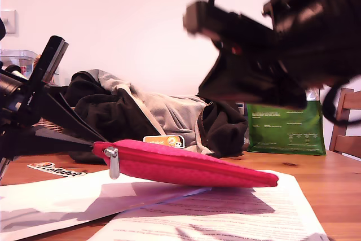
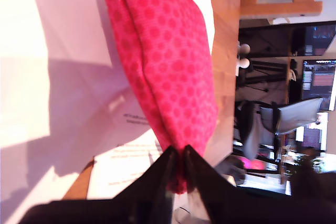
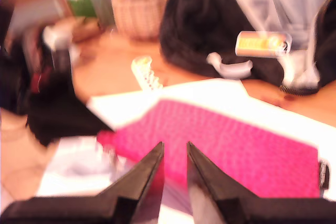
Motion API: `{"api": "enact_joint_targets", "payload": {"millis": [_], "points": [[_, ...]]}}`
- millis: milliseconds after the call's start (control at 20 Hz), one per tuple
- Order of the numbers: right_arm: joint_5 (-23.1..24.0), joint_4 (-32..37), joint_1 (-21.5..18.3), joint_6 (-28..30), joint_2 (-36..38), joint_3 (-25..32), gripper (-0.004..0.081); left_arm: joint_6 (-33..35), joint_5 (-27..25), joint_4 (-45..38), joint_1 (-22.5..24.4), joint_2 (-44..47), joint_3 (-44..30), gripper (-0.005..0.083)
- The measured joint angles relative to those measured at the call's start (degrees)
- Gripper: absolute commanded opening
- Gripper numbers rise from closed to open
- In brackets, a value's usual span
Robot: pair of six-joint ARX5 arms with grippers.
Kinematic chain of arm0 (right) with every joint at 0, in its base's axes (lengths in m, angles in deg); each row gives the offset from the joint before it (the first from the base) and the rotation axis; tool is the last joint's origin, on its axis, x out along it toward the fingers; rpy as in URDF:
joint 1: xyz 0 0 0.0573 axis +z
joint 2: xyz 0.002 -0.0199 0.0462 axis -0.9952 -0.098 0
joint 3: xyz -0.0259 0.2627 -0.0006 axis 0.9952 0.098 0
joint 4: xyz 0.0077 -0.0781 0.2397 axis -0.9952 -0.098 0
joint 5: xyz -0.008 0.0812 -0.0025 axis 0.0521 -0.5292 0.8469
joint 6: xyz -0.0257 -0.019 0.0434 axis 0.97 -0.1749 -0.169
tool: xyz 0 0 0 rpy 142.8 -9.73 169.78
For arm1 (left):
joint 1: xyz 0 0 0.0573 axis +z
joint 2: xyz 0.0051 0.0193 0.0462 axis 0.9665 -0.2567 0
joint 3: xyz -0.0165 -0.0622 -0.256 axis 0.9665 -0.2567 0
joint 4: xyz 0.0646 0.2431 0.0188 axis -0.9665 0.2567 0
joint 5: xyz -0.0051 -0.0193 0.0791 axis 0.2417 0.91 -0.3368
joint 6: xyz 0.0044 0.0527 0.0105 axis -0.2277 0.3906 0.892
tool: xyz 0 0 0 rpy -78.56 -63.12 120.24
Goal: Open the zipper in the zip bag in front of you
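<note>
- At the exterior view's left, our first gripper (image 2: pixel 178 174) is clamped on the end of the zip bag (image 1: pixel 186 165), lifting that end off the papers (image 1: pixel 225 213) while the far end rests on them.
- Just beyond its fingertips, the zipper (image 1: pixel 146 147) runs along the bag's upper edge; the silver slider (image 1: pixel 111 152) sits near the held end with its pull tab (image 1: pixel 114 167) dangling.
- The zipper looks fully closed, so we judge the step in hand to be anchoring the bag, with opening not yet begun.
- At the exterior view's right, our second gripper (image 3: pixel 175 174) hovers above the bag, holding nothing, its jaws a narrow gap apart.
- The next move, we judge, calls for this gripper to descend to the pull tab, pinch it, and draw it away from the first gripper along the edge.
- Containers: the bag's contents are hidden; a green bag (image 1: pixel 286 129) stands behind on the surface (image 1: pixel 333 179), contents unseen.
</note>
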Motion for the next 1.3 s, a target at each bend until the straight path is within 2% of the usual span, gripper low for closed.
{"api": "enact_joint_targets", "payload": {"millis": [150,300,450,850,1150,1300], "points": [[0.1,4.0,0.9,-0.2,-4.2,-0.3,0.0114,-0.2,0.5,0.0,0.0,0.0,0.0,-0.0019],[-0.3,10.2,1.1,-2.7,-11.5,-0.5,0.0173,-0.8,0.6,0.0,0.0,0.0,0.0,-0.0019],[-1.6,15.1,1.2,-4.3,-16.5,-1.3,0.0195,-1.0,0.6,0.0,0.0,0.0,0.0,-0.0019],[-1.9,16.2,4.4,-4.2,-26.9,-10.1,0.0195,-1.4,0.6,0.0,0.0,0.0,0.0,-0.0019],[-2.9,14.8,4.6,-5.8,-27.6,-10.5,0.0195,-1.7,2.3,0.0,0.0,0.0,0.0,-0.0019],[-3.8,12.0,3.7,-6.6,-27.6,-11.2,0.0196,-2.8,3.4,-0.3,0.0,0.0,0.0,-0.0019]]}}
